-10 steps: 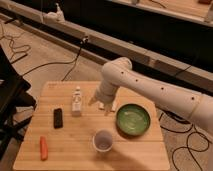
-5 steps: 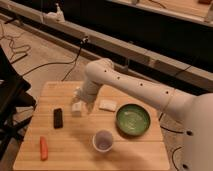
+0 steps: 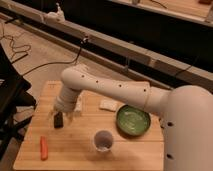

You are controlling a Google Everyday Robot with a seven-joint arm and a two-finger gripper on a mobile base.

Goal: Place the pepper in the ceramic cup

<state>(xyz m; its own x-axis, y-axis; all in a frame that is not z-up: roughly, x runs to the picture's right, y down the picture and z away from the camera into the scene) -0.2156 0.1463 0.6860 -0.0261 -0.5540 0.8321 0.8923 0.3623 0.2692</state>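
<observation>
The pepper (image 3: pixel 44 148) is a small orange-red finger shape lying on the wooden table (image 3: pixel 75 150) near its front left corner. The ceramic cup (image 3: pixel 103 140) is small, round and white, and stands upright near the front middle. My white arm reaches from the right across the table. My gripper (image 3: pixel 60 114) hangs over the left part of the table, right at a black slab (image 3: pixel 58 120). It is behind and to the right of the pepper and well left of the cup. The gripper holds nothing that I can see.
A green round plate (image 3: pixel 133 120) sits to the right of the cup. A small white flat object (image 3: pixel 108 105) lies behind the cup. A white bottle-like figure (image 3: pixel 79 105) is mostly hidden behind my arm. Black furniture stands left of the table, and cables lie on the floor.
My arm has swung left and forward across the table. The gripper went from near the middle, by the white figure, to above the black slab. The pepper and the cup have not moved.
</observation>
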